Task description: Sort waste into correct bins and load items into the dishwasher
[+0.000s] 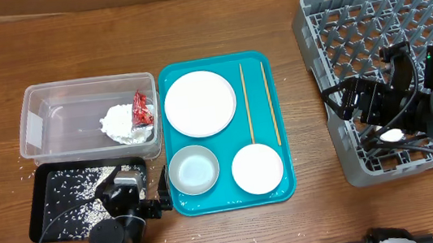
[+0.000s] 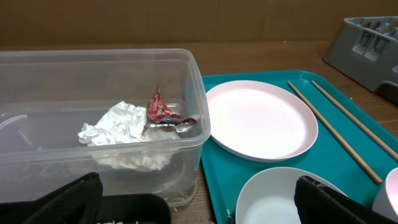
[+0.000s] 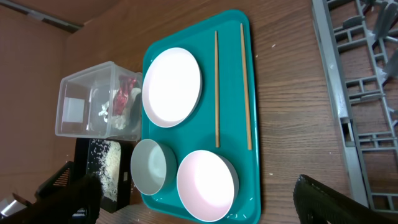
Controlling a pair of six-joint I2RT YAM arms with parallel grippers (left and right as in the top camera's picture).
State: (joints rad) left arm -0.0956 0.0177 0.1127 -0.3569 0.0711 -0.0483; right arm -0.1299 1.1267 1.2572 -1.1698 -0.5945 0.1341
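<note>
The waste-sorting half is looking finished, and the loading half is already begun. The crumpled white tissue wad [image 1: 123, 122] and the crumpled red wrapper [image 1: 142, 107] are lying together inside the clear rectangular plastic tub [image 1: 42, 100]; the small loose white rice grains [image 1: 74, 195] are sitting mostly in the shallow black rectangular tray [image 1: 41, 215], with a few strays showing on the brown wooden bench [image 1: 109, 35] left of the tub.

The round white plate [image 1: 200, 103], the two thin wooden chopsticks [image 1: 245, 102], the small white bowl [image 1: 193, 171] and the small pale pink bowl [image 1: 257, 168] are all resting on the teal plastic tray [image 1: 254, 93]. The large grey plastic dish rack [image 1: 326, 11] is standing well apart to the right, and a white dish is showing in it.

The left tool [image 2: 198, 199] is hanging low by the near edges of both trays, fingers spread and gripping nothing. The right tool [image 3: 202, 199] is hovering over the rack's left part, likewise spread and empty.

Loading is probably the step now in hand. The next move is calling for one arm to reach to the teal tray, close on a bowl rim or the plate edge, and carry it across to the rack; the chopsticks, lying flat, are likely demanding a low, careful pinch.
</note>
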